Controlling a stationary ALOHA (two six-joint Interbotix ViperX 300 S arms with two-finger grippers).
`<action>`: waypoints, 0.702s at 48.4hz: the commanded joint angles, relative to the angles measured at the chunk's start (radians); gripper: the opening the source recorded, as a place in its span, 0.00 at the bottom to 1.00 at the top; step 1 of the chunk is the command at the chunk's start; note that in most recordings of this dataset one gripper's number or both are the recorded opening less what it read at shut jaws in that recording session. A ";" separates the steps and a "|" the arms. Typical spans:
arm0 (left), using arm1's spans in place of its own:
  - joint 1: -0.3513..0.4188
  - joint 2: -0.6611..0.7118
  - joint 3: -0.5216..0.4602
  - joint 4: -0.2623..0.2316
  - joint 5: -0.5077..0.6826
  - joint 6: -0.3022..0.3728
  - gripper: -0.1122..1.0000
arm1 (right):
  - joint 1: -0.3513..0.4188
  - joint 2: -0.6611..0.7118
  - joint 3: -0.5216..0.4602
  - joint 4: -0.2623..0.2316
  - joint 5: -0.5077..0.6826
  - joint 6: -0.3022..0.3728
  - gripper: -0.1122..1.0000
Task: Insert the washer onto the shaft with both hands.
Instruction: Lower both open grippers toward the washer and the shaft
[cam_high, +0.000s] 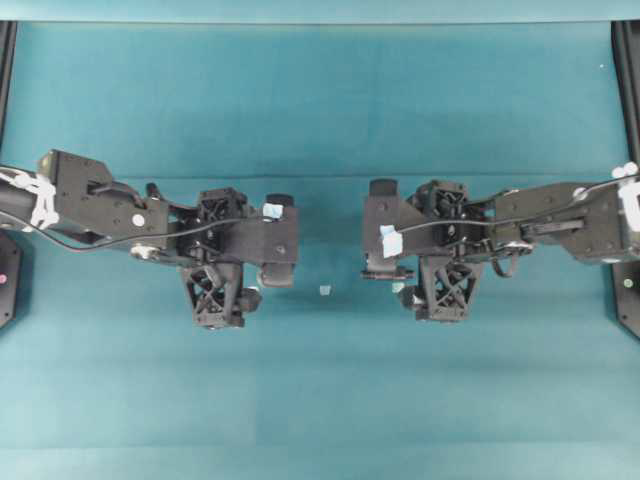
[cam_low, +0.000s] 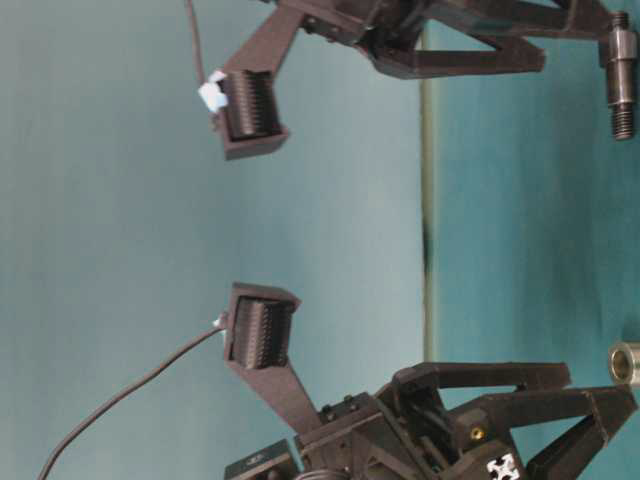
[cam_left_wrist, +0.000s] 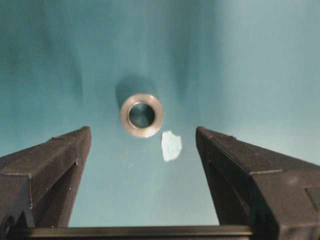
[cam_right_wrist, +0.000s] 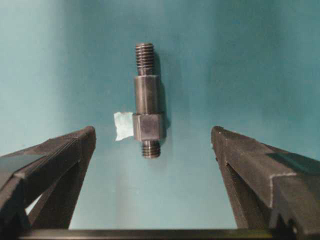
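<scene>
Teal mat (cam_high: 320, 120) covered the whole work surface in the overhead view, and the two black arms reached in from its left and right edges toward the middle; the left gripper (cam_high: 262, 272) and the right gripper (cam_high: 400, 272) faced each other, well apart, with a pale tape scrap (cam_high: 324, 290) lying on the mat between them — the shaft showed just under the right gripper's edge there. From table level, one ribbed wrist camera (cam_low: 250, 105) hung near the top of the view and another wrist camera (cam_low: 262, 333) lower down; the shaft (cam_low: 622, 82) lay at the right edge near the top, and the washer (cam_low: 626, 362) at the right edge lower down, well apart from each other. In the left wrist view the left gripper's fingers (cam_left_wrist: 50, 170) stood wide apart, holding nothing, and the washer (cam_left_wrist: 142, 115) lay flat on the mat ahead of them with a tape scrap (cam_left_wrist: 171, 145) just beside it. In the right wrist view the right gripper's fingers (cam_right_wrist: 55, 165) were likewise spread and empty — the shaft (cam_right_wrist: 147, 107) lay on the mat ahead of them, between their lines, its hexagonal end nearer the camera and touching a tape scrap (cam_right_wrist: 123, 125).
</scene>
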 joint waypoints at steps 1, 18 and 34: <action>0.003 0.005 -0.020 0.002 -0.009 0.000 0.89 | 0.000 0.005 -0.008 -0.003 -0.018 -0.009 0.89; 0.017 0.051 -0.029 0.002 -0.011 0.003 0.89 | 0.003 0.014 -0.005 -0.003 -0.037 -0.009 0.89; 0.035 0.069 -0.035 0.002 -0.012 0.003 0.89 | 0.003 0.021 0.005 -0.003 -0.038 -0.014 0.89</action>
